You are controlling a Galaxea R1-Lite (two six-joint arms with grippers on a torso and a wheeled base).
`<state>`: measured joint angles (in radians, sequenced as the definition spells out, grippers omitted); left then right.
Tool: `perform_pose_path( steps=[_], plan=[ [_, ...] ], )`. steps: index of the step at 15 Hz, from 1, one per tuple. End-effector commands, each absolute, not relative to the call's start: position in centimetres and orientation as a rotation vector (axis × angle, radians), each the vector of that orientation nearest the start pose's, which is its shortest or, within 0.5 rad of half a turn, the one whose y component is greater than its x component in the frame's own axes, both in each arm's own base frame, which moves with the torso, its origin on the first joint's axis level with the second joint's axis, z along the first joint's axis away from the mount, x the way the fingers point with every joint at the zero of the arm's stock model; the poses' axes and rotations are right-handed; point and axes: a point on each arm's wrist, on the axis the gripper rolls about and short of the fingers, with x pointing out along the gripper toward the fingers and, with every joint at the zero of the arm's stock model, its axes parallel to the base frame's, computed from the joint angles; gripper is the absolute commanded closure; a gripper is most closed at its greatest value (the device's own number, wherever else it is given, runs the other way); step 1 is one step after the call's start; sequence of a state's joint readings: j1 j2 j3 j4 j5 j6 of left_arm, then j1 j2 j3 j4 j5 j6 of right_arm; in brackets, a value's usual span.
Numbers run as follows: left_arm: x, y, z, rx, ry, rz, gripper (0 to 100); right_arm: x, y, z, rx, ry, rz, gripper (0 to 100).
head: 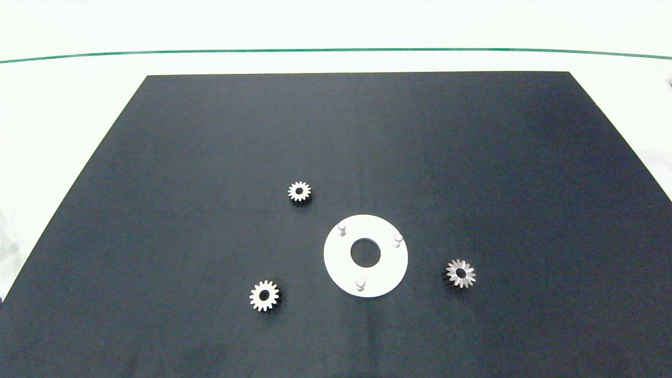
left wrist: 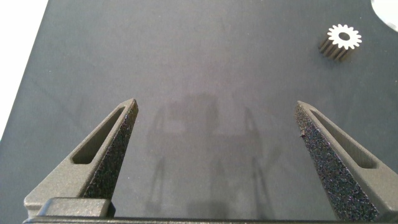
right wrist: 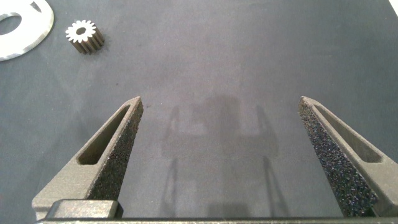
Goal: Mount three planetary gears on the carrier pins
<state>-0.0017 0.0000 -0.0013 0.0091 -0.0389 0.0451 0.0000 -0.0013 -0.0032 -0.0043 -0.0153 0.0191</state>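
Head view shows a white disc [head: 388,268] on a black mat [head: 210,136], its three carrier pins [head: 342,227] standing bare. Three planetary gears lie flat around the disc, all apart from it: one [head: 299,191] beyond it to the left, one [head: 264,295] nearer and left, one [head: 461,273] just right. Neither arm appears there. The left gripper [left wrist: 214,112] hovers over bare mat, fingers spread wide, holding nothing; the right gripper [right wrist: 219,107] likewise.

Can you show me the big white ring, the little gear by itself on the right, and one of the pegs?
white disc [head: 336,262], head view, flat left rim.
right gear [head: 461,273], head view, toothed top face.
nearest carrier pin [head: 360,283], head view, peg top.
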Motion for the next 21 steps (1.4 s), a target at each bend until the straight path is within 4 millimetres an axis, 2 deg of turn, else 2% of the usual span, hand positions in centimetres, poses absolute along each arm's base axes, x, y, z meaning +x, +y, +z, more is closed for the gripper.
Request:
perform_pose_path(
  steps=[1,10,12,14,15,16,18,19,20,21],
  plan=[
    [-2.3,-0.1,7.5,0.047,0.008,-0.043,0,-2.3,0.0,7.7,0.020,-0.008,-0.015,0],
    [-2.3,-0.1,7.7,0.051,0.007,-0.029,0,-2.3,0.0,7.6,-0.034,0.003,-0.017,0],
    [-2.4,-0.1,11.2,0.051,0.072,-0.023,0,-2.3,0.0,8.6,-0.057,0.051,0.038,0],
    [-1.5,-0.1,16.2,0.064,0.180,-0.033,0,-2.1,0.0,11.3,-0.058,0.130,0.077,0],
    [-0.3,-0.1,18.9,0.097,0.215,-0.038,0,-1.9,0.0,12.5,-0.057,0.158,0.107,0],
    [2.0,-0.1,22.0,0.141,0.254,-0.043,0,-1.2,0.1,13.8,-0.058,0.197,0.150,0],
    [7.0,0.1,27.1,0.176,0.328,-0.024,0,0.7,0.2,17.3,-0.062,0.235,0.172,0],
    [8.3,0.1,29.0,0.177,0.346,-0.027,0,1.9,0.4,18.4,-0.067,0.271,0.188,0],
    [9.1,0.1,30.2,0.169,0.401,-0.029,0,3.1,0.6,19.0,-0.077,0.309,0.230,0],
    [9.9,0.1,30.4,0.167,0.481,-0.032,0,4.0,1.0,19.7,-0.091,0.325,0.291,0]
  ],
)
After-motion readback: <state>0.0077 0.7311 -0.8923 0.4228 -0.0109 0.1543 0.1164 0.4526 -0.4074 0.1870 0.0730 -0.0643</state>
